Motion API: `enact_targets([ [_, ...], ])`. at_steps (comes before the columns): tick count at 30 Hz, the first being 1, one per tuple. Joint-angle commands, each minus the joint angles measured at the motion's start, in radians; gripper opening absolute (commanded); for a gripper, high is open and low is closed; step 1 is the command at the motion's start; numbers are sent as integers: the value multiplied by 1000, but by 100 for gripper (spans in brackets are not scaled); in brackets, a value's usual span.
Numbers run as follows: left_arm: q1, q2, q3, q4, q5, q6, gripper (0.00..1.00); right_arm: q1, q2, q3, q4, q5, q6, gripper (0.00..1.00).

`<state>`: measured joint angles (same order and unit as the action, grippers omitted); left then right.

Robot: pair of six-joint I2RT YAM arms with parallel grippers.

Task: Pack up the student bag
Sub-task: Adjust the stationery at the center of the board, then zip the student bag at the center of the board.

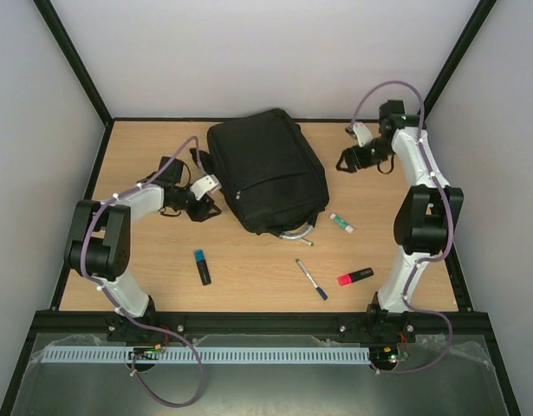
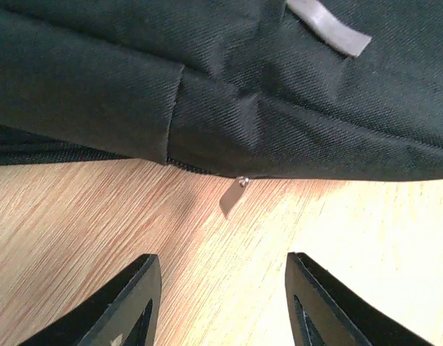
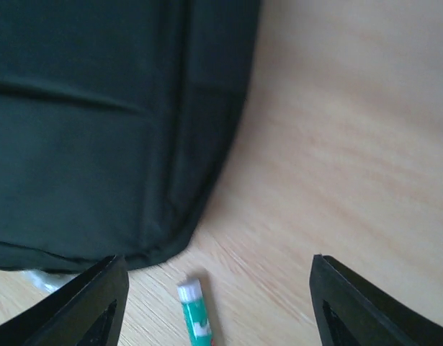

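Observation:
The black student bag lies flat in the middle of the table. My left gripper is open and empty at its left edge. In the left wrist view the bag's fabric fills the top, and a small metal zip pull hangs from its edge just ahead of my open fingers. My right gripper is open and empty, raised at the bag's right side. The right wrist view shows the bag's corner and a green and white glue stick below.
On the table in front of the bag lie a blue-capped black marker, a blue pen, a pink highlighter and the green glue stick. A grey loop shows at the bag's near edge. Black frame posts edge the table.

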<state>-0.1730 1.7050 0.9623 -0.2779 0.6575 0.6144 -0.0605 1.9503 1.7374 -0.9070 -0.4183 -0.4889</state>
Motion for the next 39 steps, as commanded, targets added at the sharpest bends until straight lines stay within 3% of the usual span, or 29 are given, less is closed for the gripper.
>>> enact_targets([
  [1, 10, -5, -14, -19, 51, 55, 49, 124, -41, 149, -58, -63, -1, 70],
  [11, -19, 15, -48, 106, 71, 15, 46, 330, 141, 404, 45, -119, 116, 56],
  [18, -41, 50, -60, 178, 20, -20, 46, 409, 250, 442, 71, -201, 170, 49],
  [29, -69, 91, -45, 174, -24, 3, 39, 435, 423, 490, 94, -224, 198, 48],
  [39, -82, 155, 13, 164, -63, 24, 29, 436, 479, 475, 94, -207, 208, 48],
])
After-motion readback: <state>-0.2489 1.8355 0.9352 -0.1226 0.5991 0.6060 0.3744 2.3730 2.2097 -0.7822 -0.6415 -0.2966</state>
